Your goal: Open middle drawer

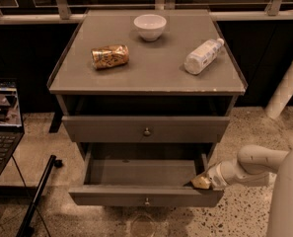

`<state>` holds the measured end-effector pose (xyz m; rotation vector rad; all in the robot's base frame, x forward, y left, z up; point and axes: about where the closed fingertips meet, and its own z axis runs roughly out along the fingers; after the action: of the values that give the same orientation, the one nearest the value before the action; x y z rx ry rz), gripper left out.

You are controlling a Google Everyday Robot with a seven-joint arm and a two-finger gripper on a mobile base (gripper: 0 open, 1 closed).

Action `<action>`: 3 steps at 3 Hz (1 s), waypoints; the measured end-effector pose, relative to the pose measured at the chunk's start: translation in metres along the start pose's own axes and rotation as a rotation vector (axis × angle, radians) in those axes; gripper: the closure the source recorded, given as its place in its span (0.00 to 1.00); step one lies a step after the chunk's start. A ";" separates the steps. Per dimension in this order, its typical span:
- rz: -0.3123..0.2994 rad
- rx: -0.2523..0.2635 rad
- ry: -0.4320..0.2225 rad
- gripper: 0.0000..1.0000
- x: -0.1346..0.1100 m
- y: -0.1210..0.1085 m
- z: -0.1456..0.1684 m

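Middle drawer [111, 195] pulled out | end effector [201, 182] at its right front corner (grip state: cannot tell)

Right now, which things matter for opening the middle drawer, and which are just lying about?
For the job: pulled-out grey middle drawer with small round metal knob; the arm's pale gripper, at that drawer's right front corner.
Lying about: white round bowl, crumpled golden can, white plastic bottle on the grey cabinet top; open laptop.
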<state>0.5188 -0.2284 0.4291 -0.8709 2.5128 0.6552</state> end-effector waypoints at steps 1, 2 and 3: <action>0.000 0.000 0.000 0.13 0.000 0.000 0.000; 0.000 0.000 0.000 0.00 0.000 0.000 0.000; -0.018 -0.015 -0.003 0.00 -0.001 0.004 0.000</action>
<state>0.5174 -0.2253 0.4307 -0.8961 2.4971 0.6704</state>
